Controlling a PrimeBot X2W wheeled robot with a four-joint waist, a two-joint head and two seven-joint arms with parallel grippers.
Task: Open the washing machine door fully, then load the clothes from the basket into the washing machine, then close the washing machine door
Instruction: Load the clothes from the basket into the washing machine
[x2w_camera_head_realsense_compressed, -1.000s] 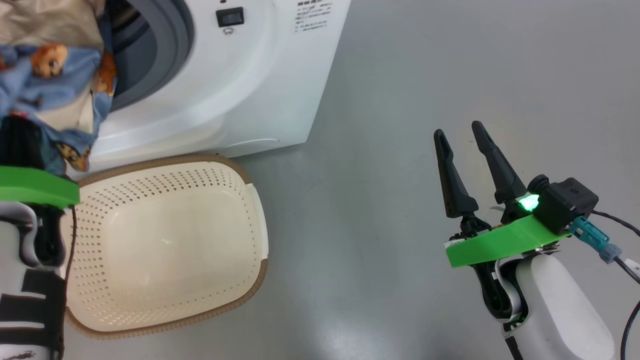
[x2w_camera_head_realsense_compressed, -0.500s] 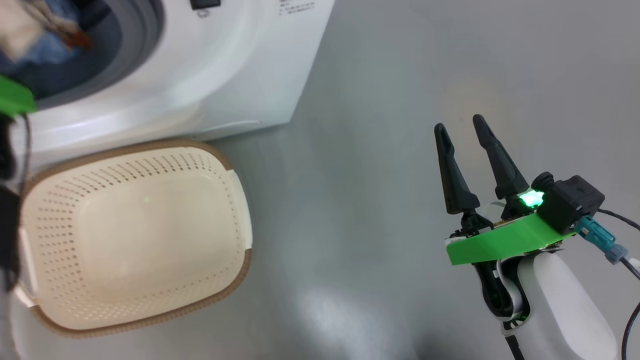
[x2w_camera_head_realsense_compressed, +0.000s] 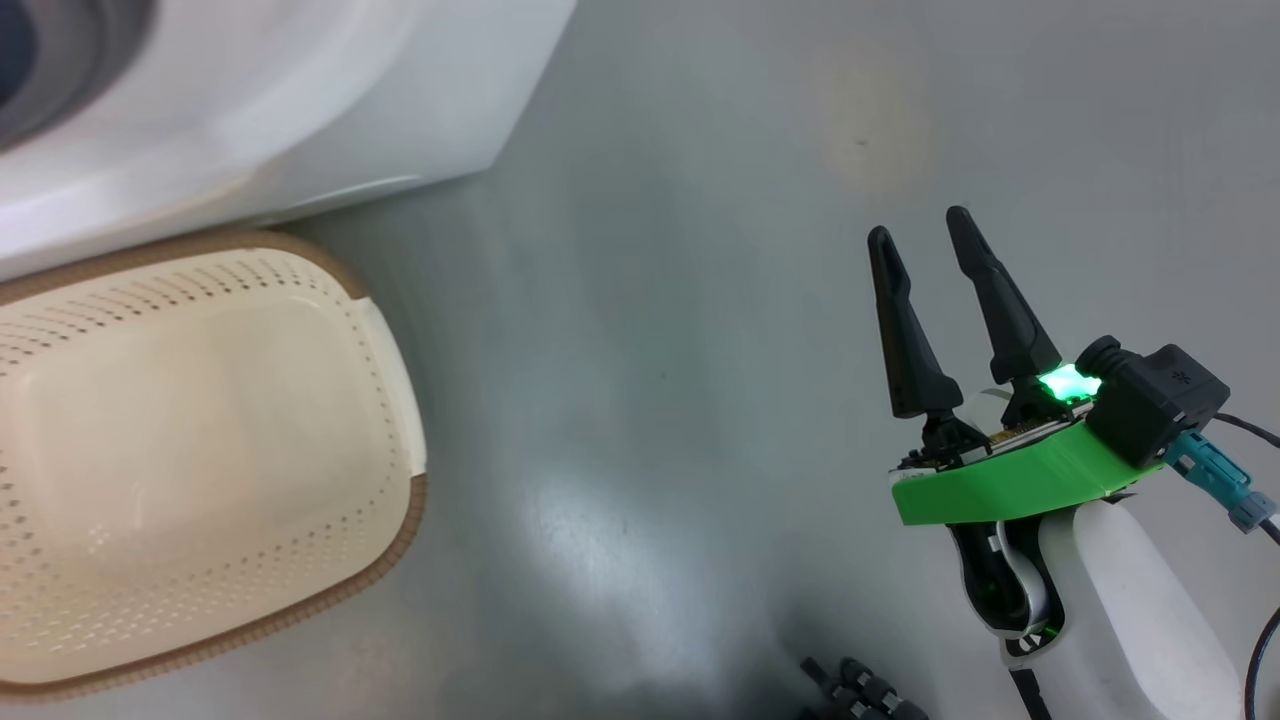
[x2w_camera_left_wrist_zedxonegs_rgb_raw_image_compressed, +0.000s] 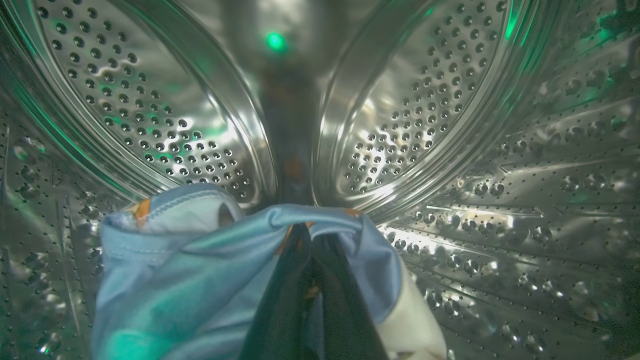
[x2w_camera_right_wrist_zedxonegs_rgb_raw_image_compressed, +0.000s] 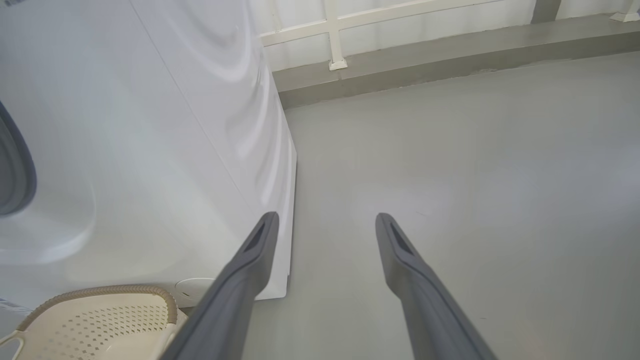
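Note:
In the left wrist view my left gripper (x2w_camera_left_wrist_zedxonegs_rgb_raw_image_compressed: 311, 240) is deep inside the steel perforated drum (x2w_camera_left_wrist_zedxonegs_rgb_raw_image_compressed: 165, 115) of the washing machine (x2w_camera_head_realsense_compressed: 260, 110), shut on the clothes (x2w_camera_left_wrist_zedxonegs_rgb_raw_image_compressed: 200, 270), a light blue garment with a cream one draped over its fingers. The cream basket (x2w_camera_head_realsense_compressed: 200, 450) with a brown rim sits on the floor at the left, with nothing in it. My right gripper (x2w_camera_head_realsense_compressed: 918, 225) hovers open over the grey floor to the right, holding nothing. The washing machine door is out of view.
The machine's white front and side (x2w_camera_right_wrist_zedxonegs_rgb_raw_image_compressed: 150, 150) stand left of my right gripper (x2w_camera_right_wrist_zedxonegs_rgb_raw_image_compressed: 325, 220). Behind it runs a grey kerb with a white railing (x2w_camera_right_wrist_zedxonegs_rgb_raw_image_compressed: 340, 45). A cable (x2w_camera_head_realsense_compressed: 1255, 470) trails from the right wrist. Grey floor (x2w_camera_head_realsense_compressed: 650, 400) spreads between basket and right arm.
The head camera has swung right, shifting the machine and basket leftward. The left arm with the clothes has left the head view and gone into the drum. The right gripper has moved down a little.

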